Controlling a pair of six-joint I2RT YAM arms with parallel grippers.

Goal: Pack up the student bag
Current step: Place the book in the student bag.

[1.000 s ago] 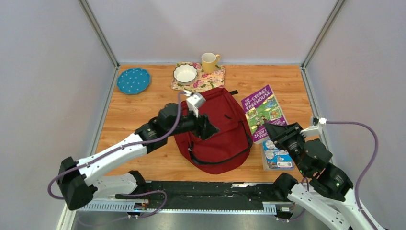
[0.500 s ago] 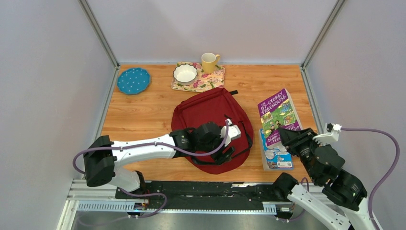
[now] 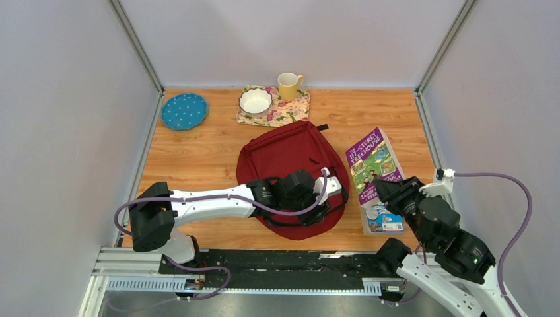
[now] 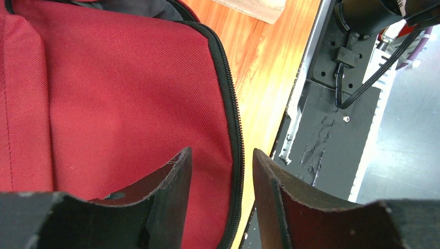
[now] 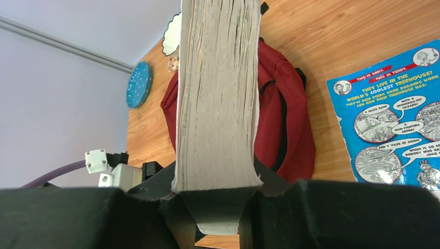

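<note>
Pale walls [image 3: 66, 99] close in a wooden table [image 3: 198, 152] on three sides. The dark red bag [image 3: 284, 155] lies flat at the middle of the table, towards the near edge, and is by far the biggest thing there. It looks like soft, limp cloth, so it will probably sag, fold and slide on the smooth wood rather than hold its shape. The firmest places to take it are likely the stitched seam along the black zipper [image 4: 236, 119] and the small black loop [image 3: 321, 127] at its far end.

The left arm reaches across the near part of the bag. The left gripper [image 4: 222, 151] hangs over the bag's near right edge with its jaws apart. The zipper line runs between them and nothing is pinched yet.

The right gripper [image 5: 218, 179] is clamped on a thick purple book [image 3: 370, 162] and holds it tilted up just right of the bag, with the page edges towards the wrist camera. The book is stiff and fairly heavy, so the bag's mouth would need to be held wide for it.

A second book with a blue back cover [image 3: 383, 218] lies flat beneath it. Along the far edge sit a blue plate [image 3: 184, 111] and a flowered mat [image 3: 290, 109], which carries a white bowl [image 3: 255, 101] and a yellow mug [image 3: 288, 86].
</note>
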